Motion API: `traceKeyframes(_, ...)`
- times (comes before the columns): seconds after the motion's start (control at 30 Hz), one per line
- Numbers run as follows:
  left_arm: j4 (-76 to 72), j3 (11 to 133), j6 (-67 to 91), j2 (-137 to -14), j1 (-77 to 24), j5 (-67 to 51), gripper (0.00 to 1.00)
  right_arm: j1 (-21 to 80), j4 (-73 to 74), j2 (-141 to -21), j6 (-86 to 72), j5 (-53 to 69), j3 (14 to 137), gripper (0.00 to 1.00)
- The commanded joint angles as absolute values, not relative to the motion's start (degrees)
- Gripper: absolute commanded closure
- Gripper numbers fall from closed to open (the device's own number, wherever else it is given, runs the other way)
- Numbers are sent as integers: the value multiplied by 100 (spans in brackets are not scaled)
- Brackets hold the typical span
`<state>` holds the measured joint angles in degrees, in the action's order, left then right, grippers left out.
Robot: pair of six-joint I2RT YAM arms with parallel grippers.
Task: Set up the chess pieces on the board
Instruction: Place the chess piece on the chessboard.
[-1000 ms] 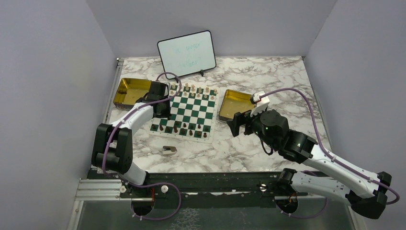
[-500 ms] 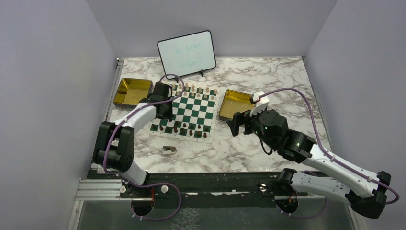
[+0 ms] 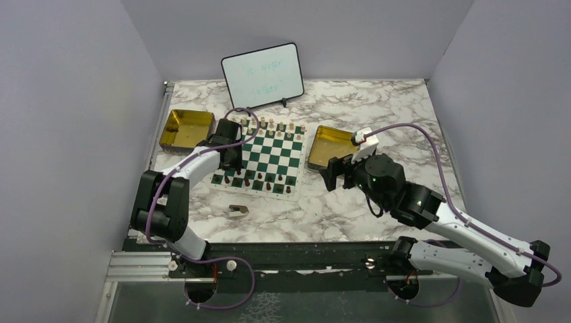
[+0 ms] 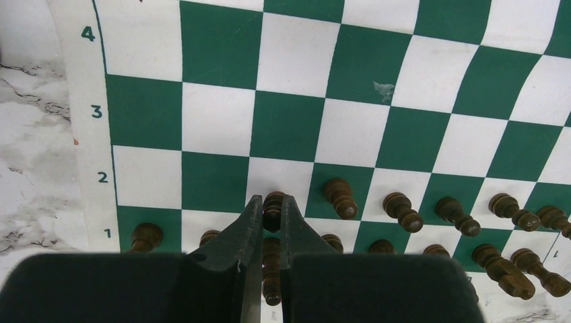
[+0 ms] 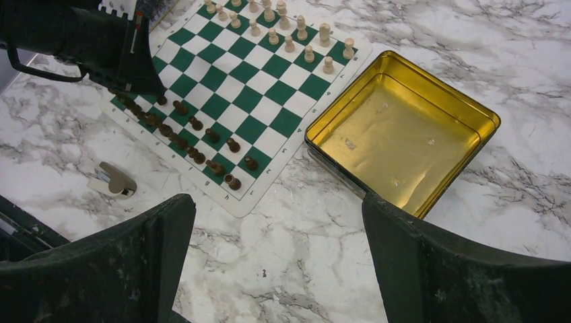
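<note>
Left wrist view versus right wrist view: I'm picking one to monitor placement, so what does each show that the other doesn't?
Only the left wrist view: the rank numerals. Only the right wrist view: the gold tin, the light tan pieces, the grey-brown scrap, the open right gripper. Both: the left gripper shut on a dark brown pawn at rank 2, the chessboard, the other dark brown pieces, the marble table.

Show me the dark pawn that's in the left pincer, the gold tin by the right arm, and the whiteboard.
dark pawn (image 4: 273,202): left wrist view, on its rounded head.
gold tin (image 5: 397,134): right wrist view, on its bare floor.
whiteboard (image 3: 262,73): top external view, middle of its face.
</note>
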<state>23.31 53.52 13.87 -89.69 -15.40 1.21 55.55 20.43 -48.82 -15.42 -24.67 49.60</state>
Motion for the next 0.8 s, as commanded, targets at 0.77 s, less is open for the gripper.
traceKeyframes(0.77,2024,5274,1424,-9118,-1591,148,88,5572,1942,-4510,-1564,-2710,4977,0)
